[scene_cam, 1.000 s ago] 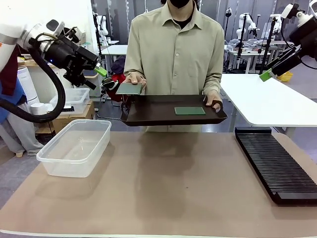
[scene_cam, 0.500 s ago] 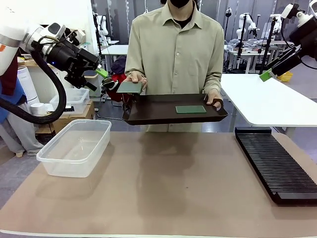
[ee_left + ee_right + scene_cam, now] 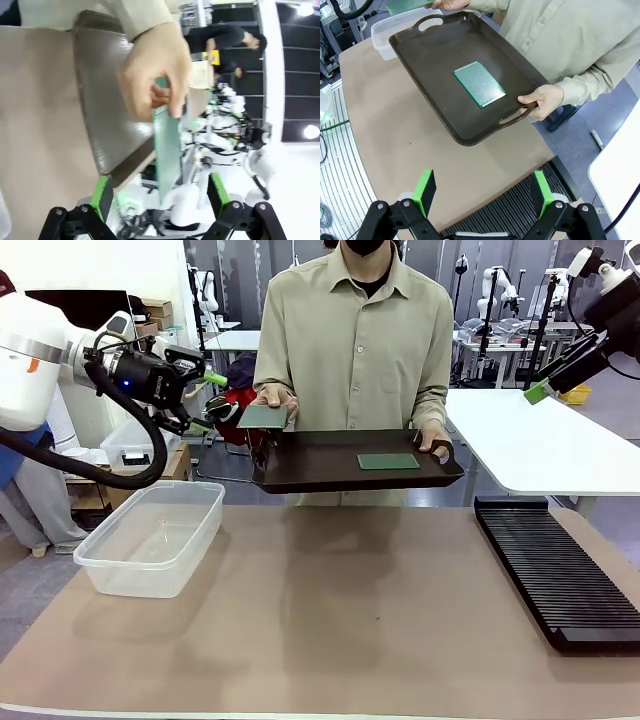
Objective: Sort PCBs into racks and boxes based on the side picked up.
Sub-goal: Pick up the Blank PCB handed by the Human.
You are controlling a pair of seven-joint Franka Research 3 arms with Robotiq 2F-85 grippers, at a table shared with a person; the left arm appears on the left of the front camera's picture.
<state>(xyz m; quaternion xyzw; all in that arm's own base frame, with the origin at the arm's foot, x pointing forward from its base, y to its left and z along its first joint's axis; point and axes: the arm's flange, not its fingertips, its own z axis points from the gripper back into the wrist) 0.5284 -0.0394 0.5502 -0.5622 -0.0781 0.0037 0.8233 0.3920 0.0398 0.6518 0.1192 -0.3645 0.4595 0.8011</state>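
Observation:
A person holds a dark brown tray (image 3: 310, 455) with one hand (image 3: 436, 447) and holds out a dull-green PCB (image 3: 262, 417) with the other, at the tray's left end. A second PCB (image 3: 388, 461) lies flat on the tray. My left gripper (image 3: 207, 400) is open, just left of the offered board. In the left wrist view that PCB (image 3: 167, 145) is edge-on, its near end between my open fingers (image 3: 102, 196) without touching them. My right gripper (image 3: 545, 388) hangs open, high at the right. In the right wrist view it (image 3: 484, 189) looks down on the tray's PCB (image 3: 479, 83).
The clear tub (image 3: 150, 535) stands at the table's left, the black slotted rack (image 3: 555, 570) along its right edge. A smaller lidded bin (image 3: 140, 445) sits on a box behind the tub. A white table (image 3: 540, 440) stands at the back right.
My left gripper has swung down and right, turning to point at the PCB in the person's hand. The tray has drifted slightly right. The right arm has stayed still.

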